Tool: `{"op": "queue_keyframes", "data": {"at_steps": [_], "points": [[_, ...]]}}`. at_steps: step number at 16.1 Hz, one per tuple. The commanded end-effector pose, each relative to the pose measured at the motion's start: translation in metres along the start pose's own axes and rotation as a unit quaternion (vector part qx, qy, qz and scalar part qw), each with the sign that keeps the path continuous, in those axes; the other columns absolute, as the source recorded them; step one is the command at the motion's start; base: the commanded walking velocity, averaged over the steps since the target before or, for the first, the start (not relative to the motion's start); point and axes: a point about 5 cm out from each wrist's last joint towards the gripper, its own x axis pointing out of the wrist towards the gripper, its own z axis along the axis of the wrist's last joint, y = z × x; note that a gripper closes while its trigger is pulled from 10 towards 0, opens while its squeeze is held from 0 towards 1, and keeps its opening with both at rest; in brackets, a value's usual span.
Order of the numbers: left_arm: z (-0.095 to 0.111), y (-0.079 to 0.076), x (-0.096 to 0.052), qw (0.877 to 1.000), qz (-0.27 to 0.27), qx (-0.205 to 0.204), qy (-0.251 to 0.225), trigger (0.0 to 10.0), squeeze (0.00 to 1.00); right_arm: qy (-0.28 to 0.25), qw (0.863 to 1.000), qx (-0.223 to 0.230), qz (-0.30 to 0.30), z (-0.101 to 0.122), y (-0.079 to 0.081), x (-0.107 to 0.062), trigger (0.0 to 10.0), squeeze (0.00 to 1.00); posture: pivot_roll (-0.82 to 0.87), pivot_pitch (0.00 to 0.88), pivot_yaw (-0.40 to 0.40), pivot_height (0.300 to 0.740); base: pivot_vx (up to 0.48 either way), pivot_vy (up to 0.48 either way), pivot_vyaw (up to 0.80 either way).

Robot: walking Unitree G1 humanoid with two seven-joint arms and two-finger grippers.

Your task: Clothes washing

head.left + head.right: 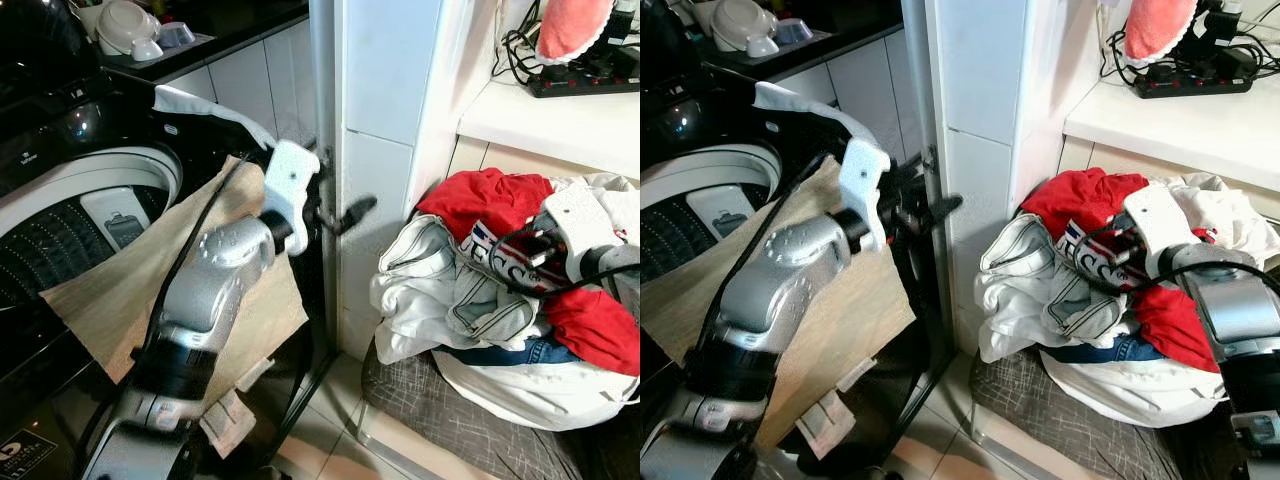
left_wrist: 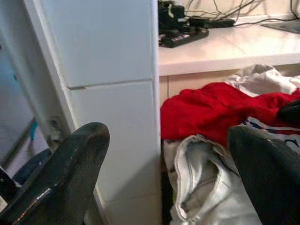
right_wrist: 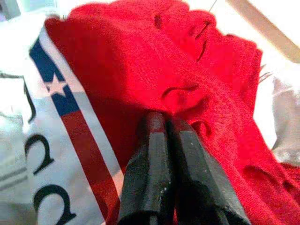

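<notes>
Two fingers of the right gripper (image 3: pixel 165 123) are pressed together on the red garment (image 3: pixel 197 79); the left gripper (image 2: pixel 164 154), at nine o'clock, is held apart.

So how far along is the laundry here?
Early. The washer is open, with no clothes visible inside. In hand: the right gripper, shut, pinches the red garment on the pile. Left gripper open, empty. The pile is left to load.

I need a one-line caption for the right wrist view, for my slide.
Right tool, fingers pressed together, pinching the red garment beside a white cloth with a blue-and-red stripe.
</notes>
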Motion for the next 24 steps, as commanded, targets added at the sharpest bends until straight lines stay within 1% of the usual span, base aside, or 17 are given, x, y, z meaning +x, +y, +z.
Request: {"op": "queue_keyframes", "data": {"at_steps": [1, 7, 9, 10, 11, 12, 13, 14, 15, 16, 17, 18, 19, 20, 22, 23, 24], "points": [[0.002, 0.006, 0.001, 1.0, 0.013, 0.007, 0.001, 10.0, 0.0, -0.025, 1.0, 0.006, -0.01, 0.012, -0.006, -0.003, 0.0, 0.0, -0.07, 0.0, 0.093, 0.74, 0.0, 0.0, 0.0], [0.001, 0.004, 0.008, 0.999, 0.038, 0.012, -0.007, 10.0, 0.0, -0.1, 0.992, 0.055, -0.048, 0.043, -0.029, -0.028, 0.0, 0.0, -0.09, 0.0, 0.101, 0.74, 0.0, 0.0, 0.0], [-0.001, 0.009, 0.008, 0.998, 0.063, 0.026, 0.003, 10.0, 0.0, -0.151, 0.983, 0.085, -0.052, 0.062, -0.032, -0.039, 0.0, 0.0, -0.09, 0.0, 0.107, 0.74, 0.0, 0.0, 0.0], [0.004, 0.012, 0.01, 0.997, 0.076, 0.031, -0.014, 10.0, 0.0, -0.229, 0.965, 0.124, -0.027, 0.089, -0.027, -0.051, 0.0, 0.0, -0.08, 0.0, 0.105, 0.74, 0.0, 0.0, 0.0], [0.007, 0.013, 0.011, 0.996, 0.076, 0.032, -0.027, 10.0, 0.0, -0.249, 0.959, 0.132, -0.019, 0.096, -0.025, -0.054, 0.0, 0.0, -0.08, 0.0, 0.104, 0.74, 0.0, 0.0, 0.0], [0.024, 0.011, 0.013, 0.995, 0.06, 0.024, -0.073, 10.0, 0.0, -0.31, 0.937, 0.161, 0.018, 0.122, -0.017, -0.063, 0.0, 0.0, -0.08, 0.0, 0.099, 0.74, 0.0, 0.0, 0.0], [0.034, 0.01, 0.013, 0.993, 0.05, -0.043, -0.096, 10.0, 0.0, -0.335, 0.927, 0.162, 0.045, 0.137, -0.01, -0.068, 0.0, 0.0, -0.08, 0.0, 0.094, 0.74, 0.0, 0.0, 0.0], [0.039, 0.012, 0.014, 0.991, 0.064, -0.047, -0.105, 10.0, 1.0, -0.348, 0.921, 0.163, 0.063, 0.145, -0.006, -0.07, 0.0, 0.0, -0.08, 0.0, 0.09, 0.74, 0.0, 0.0, 0.0], [0.043, 0.014, 0.014, 0.991, 0.074, -0.021, -0.109, 10.0, 1.0, -0.346, 0.923, 0.148, 0.079, 0.15, -0.001, -0.072, 0.0, 0.0, -0.08, 0.0, 0.088, 0.74, 0.0, 0.0, 0.0], [0.041, 0.013, 0.013, 0.992, 0.068, -0.003, -0.105, 10.0, 1.0, -0.304, 0.943, 0.104, 0.088, 0.142, 0.006, -0.067, 0.0, 0.0, -0.08, 0.0, 0.081, 0.74, 0.0, 0.0, 0.0], [0.035, 0.012, 0.012, 0.993, 0.067, 0.0, -0.094, 10.0, 1.0, -0.245, 0.967, 0.043, 0.057, 0.122, 0.007, -0.058, 0.0, 0.0, -0.08, 0.0, 0.078, 0.74, 0.0, 0.0, 0.0], [0.033, 0.012, 0.011, 0.994, 0.065, -0.001, -0.091, 10.0, 1.0, -0.229, 0.972, 0.028, 0.045, 0.116, 0.007, -0.056, 7.0, 0.0, -0.08, 0.0, 0.077, 0.74, 0.0, 0.0, 0.0], [0.019, 0.002, 0.007, 0.998, 0.015, 0.004, -0.057, 10.0, 0.22, -0.166, 0.986, 0.006, 0.003, 0.086, 0.001, -0.045, 10.0, 0.3, -0.08, 0.0, 0.072, 0.74, 0.0, 0.0, 0.0], [0.014, -0.003, 0.005, 0.999, -0.008, 0.007, -0.049, 10.0, 0.0, -0.148, 0.989, 0.018, 0.014, 0.075, 0.001, -0.042, 10.0, 1.0, -0.08, 0.0, 0.076, 0.74, 0.0, 0.0, 0.0], [-0.005, -0.014, -0.002, 0.998, -0.055, 0.001, -0.018, 10.0, 0.0, -0.119, 0.99, 0.054, 0.046, 0.053, -0.007, -0.03, 10.0, 1.0, -0.09, 0.0, 0.079, 0.74, 0.0, 0.0, 0.0], [-0.006, -0.014, -0.001, 0.998, -0.054, 0.005, -0.016, 10.0, 0.0, -0.119, 0.99, 0.047, 0.058, 0.051, -0.008, -0.026, 10.0, 1.0, -0.1, 0.0, 0.092, 0.74, 0.0, 0.0, 0.0], [-0.008, -0.014, 0.0, 0.998, -0.068, 0.014, -0.004, 10.0, 0.0, -0.084, 0.993, 0.018, 0.077, 0.042, -0.014, -0.01, 10.0, 1.0, -0.1, 0.0, 0.1, 0.74, 0.0, 0.0, 0.0]]}}
